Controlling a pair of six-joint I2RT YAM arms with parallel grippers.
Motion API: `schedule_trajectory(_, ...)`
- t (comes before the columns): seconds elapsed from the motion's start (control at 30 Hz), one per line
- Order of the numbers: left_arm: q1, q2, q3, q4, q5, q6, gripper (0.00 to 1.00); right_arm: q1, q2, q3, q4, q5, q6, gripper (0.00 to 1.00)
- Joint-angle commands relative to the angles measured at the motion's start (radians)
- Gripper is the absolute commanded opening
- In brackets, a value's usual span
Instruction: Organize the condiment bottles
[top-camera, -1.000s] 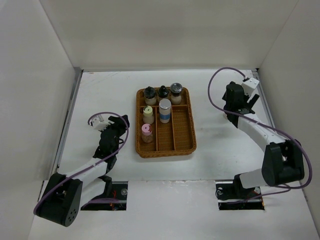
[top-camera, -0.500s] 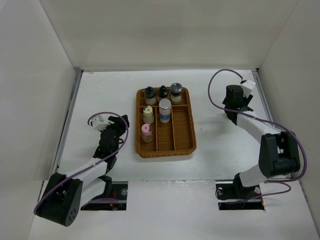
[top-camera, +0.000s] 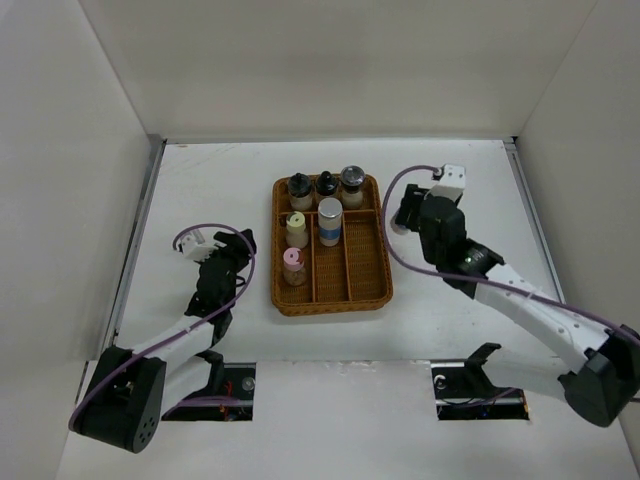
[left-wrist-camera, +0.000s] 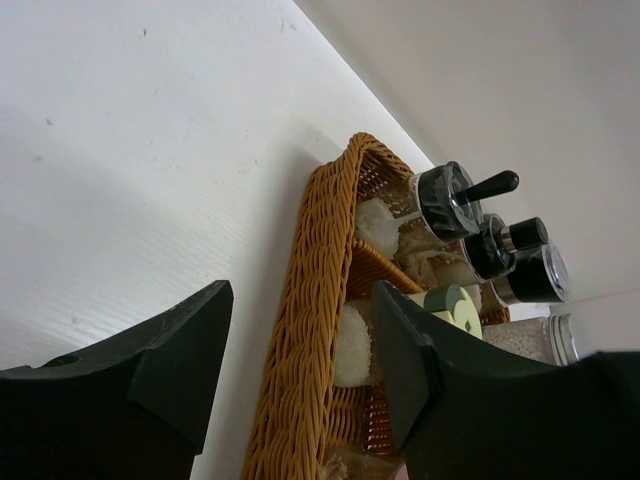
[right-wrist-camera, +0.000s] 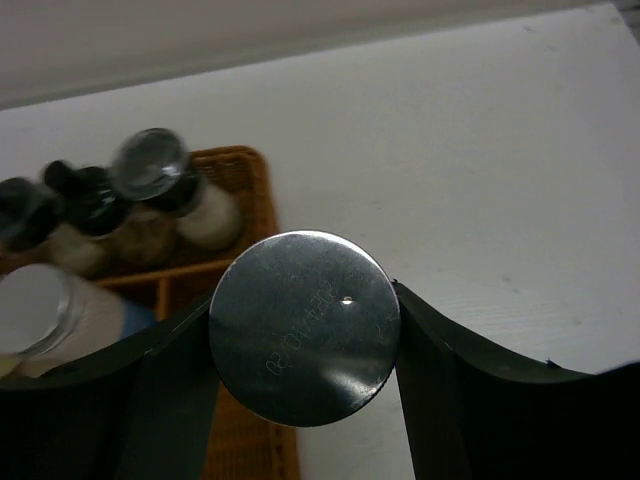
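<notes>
My right gripper (top-camera: 405, 212) is shut on a silver-capped bottle (right-wrist-camera: 304, 326) and holds it just off the right edge of the brown wicker tray (top-camera: 375, 285), near the tray's back corner. In the tray, three dark-capped bottles (top-camera: 326, 185) stand in the back row. A yellow-capped bottle (top-camera: 296, 227) and a pink-capped bottle (top-camera: 292, 262) stand in the left lane. A silver-capped bottle with a blue band (top-camera: 330, 220) stands in the middle lane. My left gripper (top-camera: 245, 245) is open and empty, just left of the tray (left-wrist-camera: 310, 280).
White walls enclose the table at the back and on both sides. The tray's right lane and the near half of its middle lane hold nothing. Purple cables loop from both arms.
My right arm has swung from the far right of the table leftward to the tray's right edge. The left arm has barely moved.
</notes>
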Motion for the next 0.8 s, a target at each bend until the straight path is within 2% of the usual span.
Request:
schedule_trajectory(0.0, 0.009, 0.012, 0.002, 0.039, 0.004, -0.011, 0.57, 0.131, -0.08, 0.023, 0.042, -0.032, -0.032, 0.48)
schedule_trajectory(0.1, 0.014, 0.015, 0.006, 0.03, 0.004, -0.012, 0.58, 0.235, -0.074, 0.022, 0.089, -0.104, -0.011, 0.47)
schedule_trajectory(0.27, 0.034, -0.002, 0.002, 0.018, -0.001, -0.014, 0.59, 0.361, 0.027, 0.071, 0.178, -0.176, -0.015, 0.46)
schedule_trajectory(0.4, 0.04, -0.002, -0.001, 0.015, 0.004, -0.019, 0.59, 0.397, 0.089, 0.069, 0.244, -0.216, -0.023, 0.47)
schedule_trajectory(0.77, 0.045, 0.035, 0.013, 0.013, 0.013, -0.025, 0.61, 0.426, 0.247, 0.037, 0.353, -0.203, -0.063, 0.48)
